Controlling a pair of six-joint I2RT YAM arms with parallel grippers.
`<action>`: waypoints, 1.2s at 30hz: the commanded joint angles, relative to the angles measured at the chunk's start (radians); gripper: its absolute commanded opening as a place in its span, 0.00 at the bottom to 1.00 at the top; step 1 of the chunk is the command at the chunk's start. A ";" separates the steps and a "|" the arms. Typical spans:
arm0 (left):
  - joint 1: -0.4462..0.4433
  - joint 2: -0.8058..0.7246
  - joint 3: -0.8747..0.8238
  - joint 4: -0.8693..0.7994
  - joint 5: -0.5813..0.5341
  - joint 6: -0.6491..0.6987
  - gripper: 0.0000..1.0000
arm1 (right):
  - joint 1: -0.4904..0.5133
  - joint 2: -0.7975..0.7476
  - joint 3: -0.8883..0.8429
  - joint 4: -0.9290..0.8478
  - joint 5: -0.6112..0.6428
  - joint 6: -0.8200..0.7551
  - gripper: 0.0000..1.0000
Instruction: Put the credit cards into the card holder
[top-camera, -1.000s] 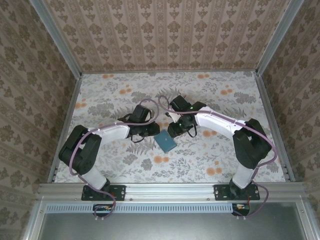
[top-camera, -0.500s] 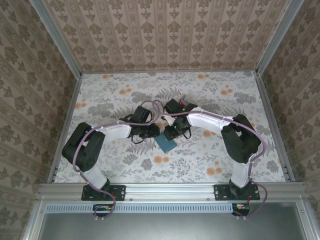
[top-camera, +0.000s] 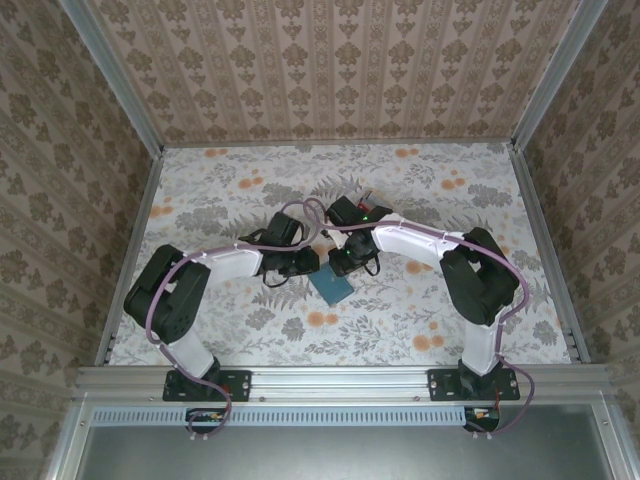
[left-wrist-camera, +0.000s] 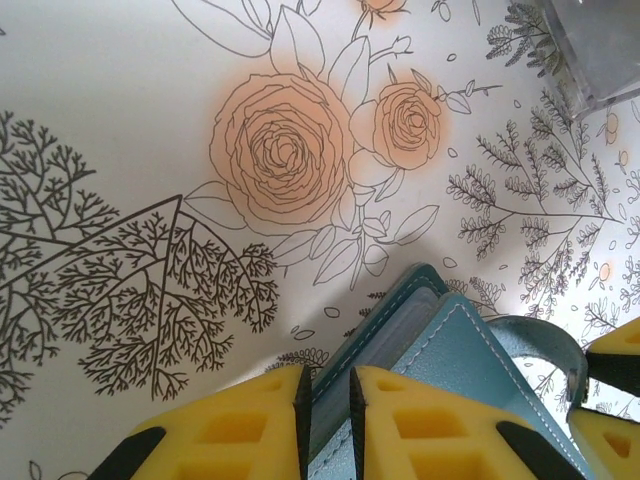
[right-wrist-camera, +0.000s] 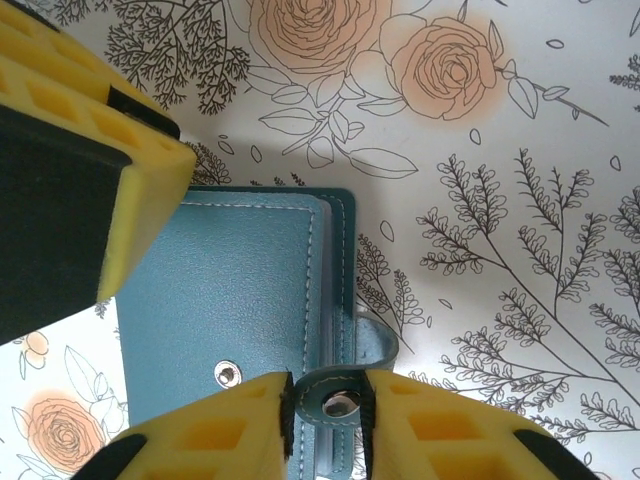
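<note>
Teal card holder (right-wrist-camera: 230, 290) on floral tabletop (right-wrist-camera: 500, 200): left jaws pinch its cover, right jaws its tab (right-wrist-camera: 340, 400)

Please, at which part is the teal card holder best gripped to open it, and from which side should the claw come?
Grip the snap tab, coming in from the edge where it sticks out. It is unfastened and curls clear of the cover, giving two free faces, whereas the card holder itself is broad and flat. The right claw pinches it there.
</note>
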 joint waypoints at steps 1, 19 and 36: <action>0.004 0.013 -0.011 0.013 -0.002 -0.016 0.21 | 0.007 -0.009 0.022 -0.024 0.039 -0.006 0.23; 0.010 0.027 -0.003 0.022 0.007 -0.011 0.21 | 0.010 -0.053 0.020 -0.032 0.038 -0.013 0.31; 0.010 0.022 -0.012 0.041 0.011 -0.020 0.21 | 0.049 0.013 0.020 0.026 0.095 -0.002 0.39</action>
